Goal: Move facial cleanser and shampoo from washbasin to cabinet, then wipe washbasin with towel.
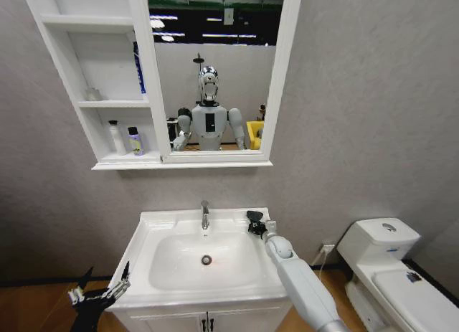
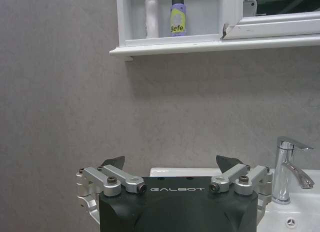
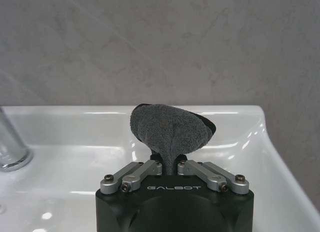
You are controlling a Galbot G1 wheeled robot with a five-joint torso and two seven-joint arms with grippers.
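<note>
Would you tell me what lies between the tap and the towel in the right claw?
Only bare basin ledge separates tap from towel, per the right wrist view.

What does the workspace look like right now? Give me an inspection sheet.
Surface: washbasin bare, tap at the back.
Job's things: two bottles upright, side by side on the bottom shelf of the cabinet; towel pinched in the right pincer.
Clutter: small item on the middle shelf, too small to tell.
Grippers: right pincer at the basin's back right corner, shut on the towel; left pincer open, off the front left corner.
Cables: plug and cord at a wall socket.
Surroundings: mirror, toilet, grey wall.
</note>
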